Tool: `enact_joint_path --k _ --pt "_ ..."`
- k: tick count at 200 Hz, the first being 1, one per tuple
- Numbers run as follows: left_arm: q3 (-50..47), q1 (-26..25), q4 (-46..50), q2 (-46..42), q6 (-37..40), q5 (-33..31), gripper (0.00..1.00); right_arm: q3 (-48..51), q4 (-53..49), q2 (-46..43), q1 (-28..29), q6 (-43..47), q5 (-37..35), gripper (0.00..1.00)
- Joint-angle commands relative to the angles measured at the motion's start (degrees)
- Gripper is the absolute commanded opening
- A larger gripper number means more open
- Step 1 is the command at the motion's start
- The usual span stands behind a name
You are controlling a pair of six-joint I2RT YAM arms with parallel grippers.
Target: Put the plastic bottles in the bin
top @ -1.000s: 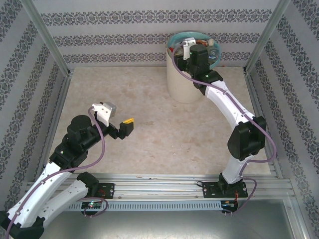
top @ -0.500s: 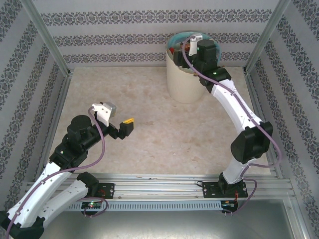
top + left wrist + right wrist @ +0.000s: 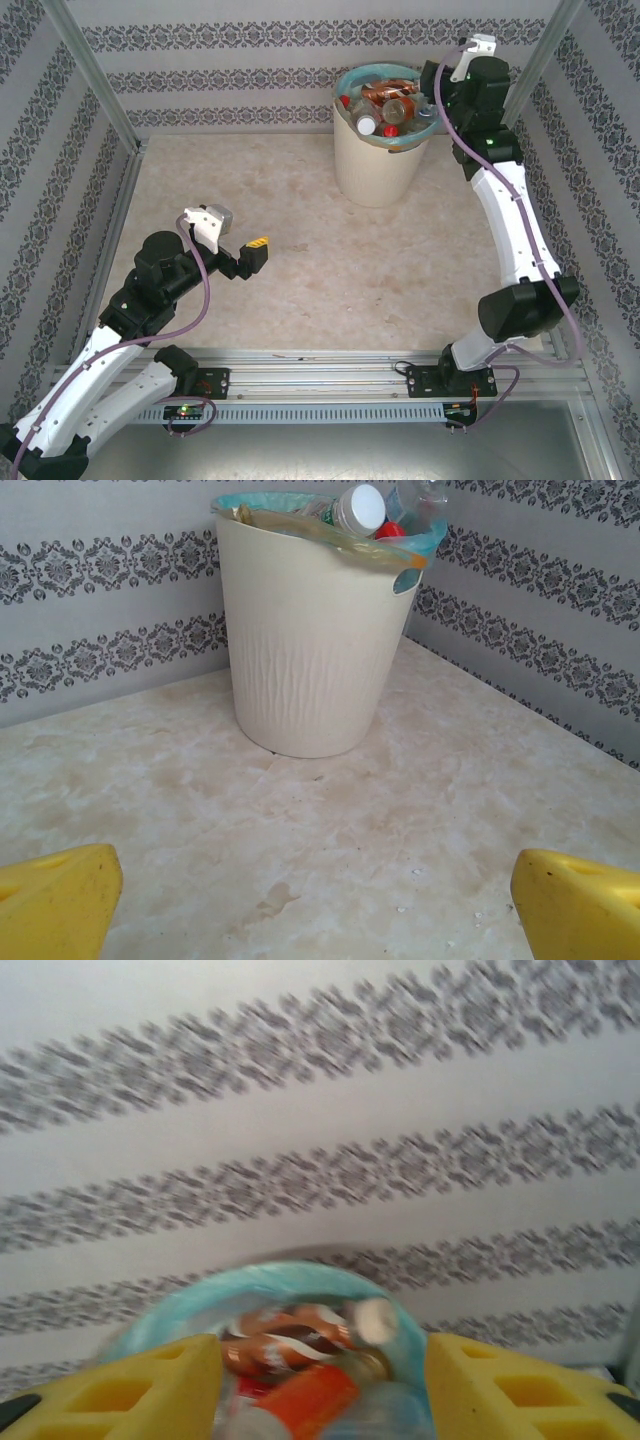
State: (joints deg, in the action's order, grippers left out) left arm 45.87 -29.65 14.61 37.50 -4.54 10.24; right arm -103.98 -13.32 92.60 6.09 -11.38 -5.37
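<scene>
Swinging up and off to the right, the right gripper [image 3: 325,1400] is no longer hanging over the bin [image 3: 375,170] as it was a moment back. Its yellow fingers are standing apart with nothing between them. Nearest the bases, the left gripper [image 3: 320,920] is idling high over the table [image 3: 330,270], jaws spread wide and empty. Farther back, by the wall, the plastic bottles [image 3: 390,100] are lying heaped inside the bin. Every bottle in sight is sitting there, so the job is looking finished.
</scene>
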Motion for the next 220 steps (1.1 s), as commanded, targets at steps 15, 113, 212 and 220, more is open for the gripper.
enact_joint_path --k 15,113,212,220 --pt "0.6 -0.2 1.2 -0.8 -0.4 -0.4 1.0 4.1 -3.0 4.5 -1.8 -2.8 -0.2 0.54" --pt "1.1 -0.2 -1.2 1.2 -2.3 -2.7 1.0 5.0 -3.1 -1.1 -2.0 -6.2 5.5 0.6" --pt "-2.9 0.4 -0.6 4.8 -6.0 -29.9 1.0 32.0 -1.4 -30.1 -0.3 -10.4 2.2 0.65" --pt "-4.1 1.1 -1.9 5.5 -5.5 -33.4 1.0 38.0 -0.6 -34.4 -0.2 -10.4 0.1 0.66"
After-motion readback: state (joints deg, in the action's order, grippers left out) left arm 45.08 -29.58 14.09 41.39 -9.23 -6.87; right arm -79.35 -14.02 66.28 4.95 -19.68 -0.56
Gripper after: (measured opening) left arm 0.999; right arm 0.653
